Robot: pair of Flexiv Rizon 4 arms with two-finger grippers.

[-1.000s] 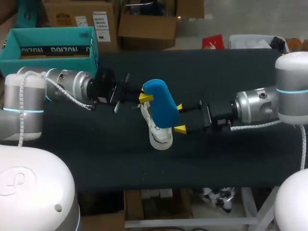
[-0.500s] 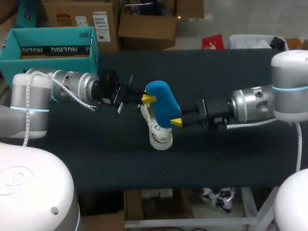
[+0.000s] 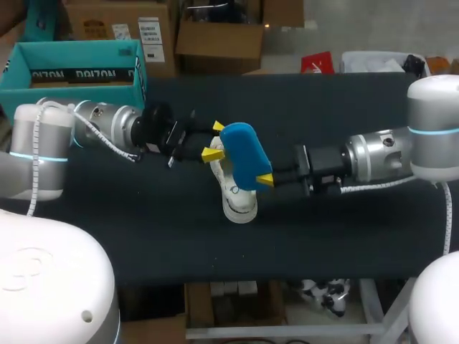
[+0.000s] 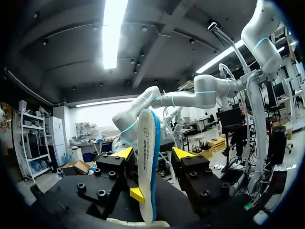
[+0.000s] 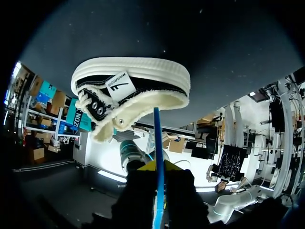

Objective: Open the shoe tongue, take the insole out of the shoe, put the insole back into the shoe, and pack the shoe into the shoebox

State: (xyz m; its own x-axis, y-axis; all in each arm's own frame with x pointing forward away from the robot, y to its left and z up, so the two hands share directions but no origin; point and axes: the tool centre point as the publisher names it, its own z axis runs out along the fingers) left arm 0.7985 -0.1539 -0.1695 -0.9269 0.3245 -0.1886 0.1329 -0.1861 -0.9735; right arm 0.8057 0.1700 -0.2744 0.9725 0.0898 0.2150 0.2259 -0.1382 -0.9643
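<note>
From above: dark table [image 3: 143, 236], with a white shoe [image 3: 239, 202] resting on its sole near the middle. Just over the shoe, a blue insole [image 3: 242, 152] held tilted in the air, pinched at its lower end by the right gripper [image 3: 266, 179] reaching in from the right. Left gripper [image 3: 212, 140] in from the left, fingers spread to either side of the insole's upper end, grasping nothing. At the far left corner, a teal shoebox [image 3: 79, 49], open at the top; contents not clear enough to tell. From the left wrist: insole [image 4: 147, 162] edge-on and upright between the left gripper's [image 4: 152, 153] parted yellow tips, with a gap on each side; one yellow fingertip [image 4: 137, 194] of the other arm against the insole lower down. From the right wrist: right gripper [image 5: 158, 168] clamped on the insole [image 5: 157, 138], a thin blue line running ahead to the shoe's [image 5: 131, 88] opening.
</note>
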